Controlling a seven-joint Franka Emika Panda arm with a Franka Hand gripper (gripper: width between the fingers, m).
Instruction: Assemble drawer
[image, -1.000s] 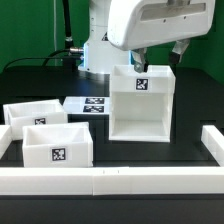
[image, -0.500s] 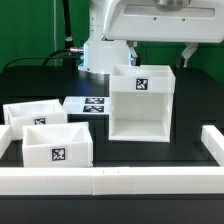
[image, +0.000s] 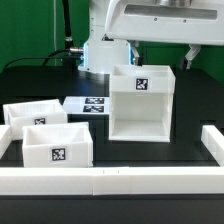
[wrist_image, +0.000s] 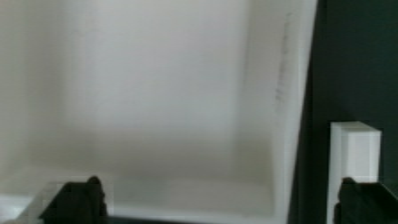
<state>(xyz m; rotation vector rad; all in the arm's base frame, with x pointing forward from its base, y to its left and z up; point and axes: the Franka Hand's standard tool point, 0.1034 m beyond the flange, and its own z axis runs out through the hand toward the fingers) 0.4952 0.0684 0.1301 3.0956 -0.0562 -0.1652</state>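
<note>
The drawer's tall white housing (image: 140, 105) stands upright on the black table, its open front toward the camera and a tag on its top front edge. Two white trays lie at the exterior view's left, one (image: 57, 143) near the front with a tag on its face, the other (image: 32, 113) behind it. My gripper (image: 160, 54) hangs just above the housing, open and empty, fingers spread about as wide as the housing. In the wrist view the housing's white wall (wrist_image: 160, 100) fills the picture between the dark fingertips (wrist_image: 75, 200) of my gripper (wrist_image: 219, 205).
The marker board (image: 88, 104) lies flat behind the trays. A low white border rail (image: 110, 180) runs along the front and up the right side (image: 212, 140); a piece shows in the wrist view (wrist_image: 356, 150). The robot base and cables stand behind the housing.
The gripper has turned over the housing's top at about the same height. The housing and trays have not moved.
</note>
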